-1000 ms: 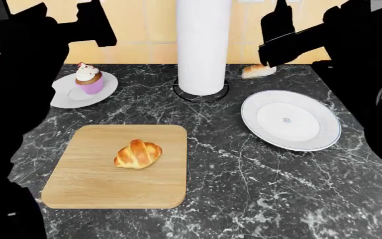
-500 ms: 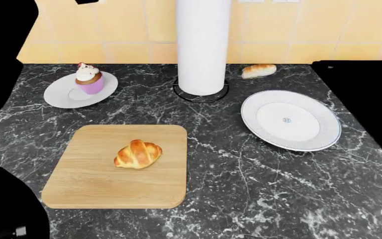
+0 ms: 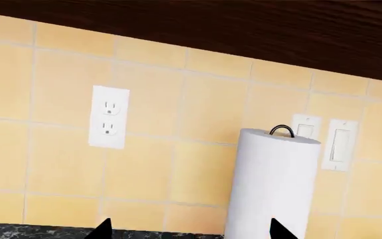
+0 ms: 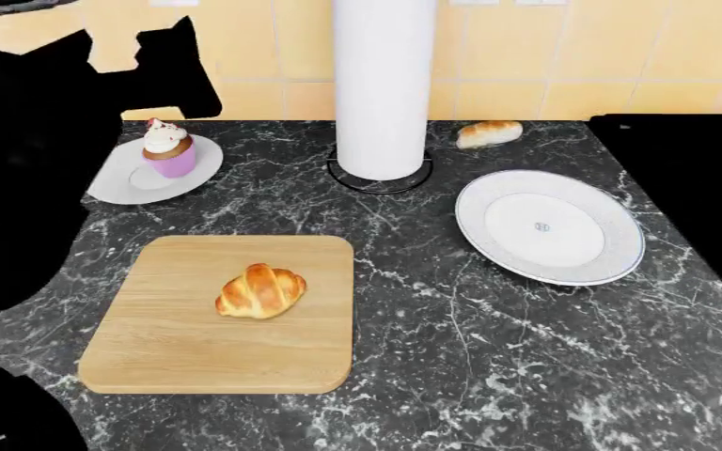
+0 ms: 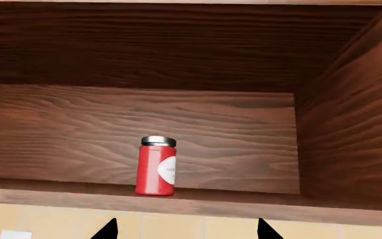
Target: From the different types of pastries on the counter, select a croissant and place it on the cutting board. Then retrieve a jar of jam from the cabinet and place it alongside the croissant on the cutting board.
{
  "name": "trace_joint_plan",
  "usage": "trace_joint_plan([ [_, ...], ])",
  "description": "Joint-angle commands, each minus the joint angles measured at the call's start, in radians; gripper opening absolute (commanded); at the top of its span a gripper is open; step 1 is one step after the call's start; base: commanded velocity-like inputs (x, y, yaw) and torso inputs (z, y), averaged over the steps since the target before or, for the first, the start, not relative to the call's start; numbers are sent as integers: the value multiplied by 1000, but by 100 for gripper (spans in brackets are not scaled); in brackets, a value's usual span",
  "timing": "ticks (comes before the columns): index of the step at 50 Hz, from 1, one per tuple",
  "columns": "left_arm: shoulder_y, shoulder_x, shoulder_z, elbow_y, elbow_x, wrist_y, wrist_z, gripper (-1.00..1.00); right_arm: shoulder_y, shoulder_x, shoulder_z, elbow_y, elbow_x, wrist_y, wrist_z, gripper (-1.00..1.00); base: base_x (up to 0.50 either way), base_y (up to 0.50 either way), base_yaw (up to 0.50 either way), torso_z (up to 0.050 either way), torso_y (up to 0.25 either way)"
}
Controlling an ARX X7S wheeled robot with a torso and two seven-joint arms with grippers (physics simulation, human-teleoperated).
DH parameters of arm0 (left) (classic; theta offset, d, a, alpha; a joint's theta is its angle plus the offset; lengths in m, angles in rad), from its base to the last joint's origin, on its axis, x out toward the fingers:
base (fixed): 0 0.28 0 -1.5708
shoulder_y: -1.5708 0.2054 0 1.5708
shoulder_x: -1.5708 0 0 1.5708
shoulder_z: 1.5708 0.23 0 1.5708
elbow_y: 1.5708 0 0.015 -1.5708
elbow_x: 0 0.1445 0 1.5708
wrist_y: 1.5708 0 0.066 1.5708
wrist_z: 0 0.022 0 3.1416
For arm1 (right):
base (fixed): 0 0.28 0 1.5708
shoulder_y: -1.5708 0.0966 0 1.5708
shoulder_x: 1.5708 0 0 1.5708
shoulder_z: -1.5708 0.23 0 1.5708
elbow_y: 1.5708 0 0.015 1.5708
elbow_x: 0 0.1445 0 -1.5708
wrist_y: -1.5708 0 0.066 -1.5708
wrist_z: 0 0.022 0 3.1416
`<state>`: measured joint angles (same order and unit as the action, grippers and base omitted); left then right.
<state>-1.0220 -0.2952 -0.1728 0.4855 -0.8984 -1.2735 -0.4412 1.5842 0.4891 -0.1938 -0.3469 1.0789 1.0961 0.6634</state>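
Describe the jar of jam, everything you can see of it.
The jar of jam appears only in the right wrist view. It is a small red cylinder with a white label on its side and a grey metallic round lid, closed. It stands upright on the wooden cabinet shelf, near the front edge, apart from the back and side walls. Nothing else touches it. The right gripper, its two dark fingertips spread, sits below and short of it, holding nothing.
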Motion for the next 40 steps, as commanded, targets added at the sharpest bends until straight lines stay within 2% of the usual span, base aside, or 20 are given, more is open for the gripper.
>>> trace_joint_plan([
  [1, 298, -14, -49, 118, -91, -2, 58, 100, 65, -66, -100, 157, -144, -97, -108, 100, 0, 0, 0, 0, 0],
  [8, 390, -33, -121, 184, -186, -28, 74, 100, 147, -121, -156, 261, -193, -115, -139, 100, 0, 0, 0, 0, 0],
  [15, 448, -46, -105, 156, -158, 28, 146, 100, 216, -157, -196, 335, -231, -124, -157, 100, 0, 0, 0, 0, 0],
  [24, 498, -58, -124, 161, -211, 24, 181, 100, 289, -223, -228, 544, -310, -209, -191, 100, 0, 0, 0, 0, 0],
  [34, 523, -76, -125, 158, -219, 48, 225, 100, 310, -284, -207, 750, -369, -307, -161, 100, 0, 0, 0, 0, 0],
  [40, 518, -75, -112, 131, -198, 65, 233, 100, 323, -277, -155, 714, -303, -218, -110, 100, 0, 0, 0, 0, 0],
])
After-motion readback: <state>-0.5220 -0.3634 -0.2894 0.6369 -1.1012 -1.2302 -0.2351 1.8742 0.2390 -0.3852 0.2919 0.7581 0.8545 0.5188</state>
